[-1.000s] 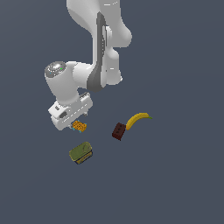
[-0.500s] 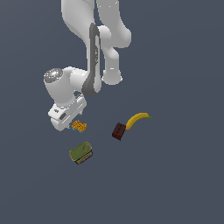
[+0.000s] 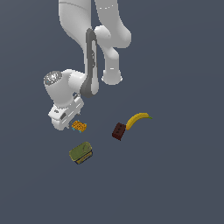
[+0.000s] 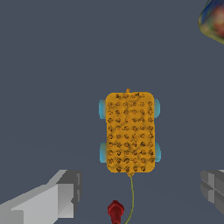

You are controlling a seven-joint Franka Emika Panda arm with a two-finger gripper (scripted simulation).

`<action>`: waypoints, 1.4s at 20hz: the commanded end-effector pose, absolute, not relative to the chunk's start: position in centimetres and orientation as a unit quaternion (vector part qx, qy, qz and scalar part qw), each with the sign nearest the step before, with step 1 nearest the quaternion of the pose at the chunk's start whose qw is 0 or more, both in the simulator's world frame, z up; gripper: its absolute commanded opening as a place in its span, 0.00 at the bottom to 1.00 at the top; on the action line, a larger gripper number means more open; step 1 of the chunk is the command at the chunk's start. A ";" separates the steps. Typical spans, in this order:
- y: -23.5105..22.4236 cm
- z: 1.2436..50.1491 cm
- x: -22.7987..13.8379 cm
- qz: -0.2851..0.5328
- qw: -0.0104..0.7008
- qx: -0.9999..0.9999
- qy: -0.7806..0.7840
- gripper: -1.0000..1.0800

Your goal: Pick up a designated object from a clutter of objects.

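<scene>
Tool (image 4: 138,192) spread wide and holding nothing, one grey finger (image 4: 57,197) at one edge of the wrist view and the other finger (image 4: 214,189) at the opposite edge, with bare table (image 4: 52,65) showing between them. Small flat orange studded piece (image 4: 130,132) lying flat on the table in the wrist view, clear of both fingers, four cyan bits (image 4: 102,108) peeking out at its long edges and a thin yellowish cord running from one short end to a small red bit (image 4: 115,211). In the exterior view, same orange studded piece (image 3: 79,126) sitting just beside the white tool body (image 3: 65,112), toward the exterior view's left of the group. Olive-green can (image 3: 81,152) standing upright near the orange piece, lower in that view and apart from it. Dark red-brown block (image 3: 118,131) well off to the exterior view's right, with the yellow banana (image 3: 138,119) just beside it, the banana's blossom end close to or touching the block. Corner of a rounded multicoloured item (image 4: 214,19) cut off at the wrist view's edge, too cropped to identify.
</scene>
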State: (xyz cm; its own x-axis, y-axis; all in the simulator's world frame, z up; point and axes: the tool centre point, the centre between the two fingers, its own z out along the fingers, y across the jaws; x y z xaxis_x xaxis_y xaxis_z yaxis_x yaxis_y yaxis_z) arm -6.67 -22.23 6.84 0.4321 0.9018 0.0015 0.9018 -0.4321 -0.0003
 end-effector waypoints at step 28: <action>-22.5 1.5 -7.0 0.000 0.000 -0.842 -0.539 0.00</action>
State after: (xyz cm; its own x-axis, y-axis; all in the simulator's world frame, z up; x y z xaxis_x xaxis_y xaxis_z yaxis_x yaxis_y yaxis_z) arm -6.95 -22.52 1.61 0.4180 0.9084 0.0001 0.9084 -0.4180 0.0013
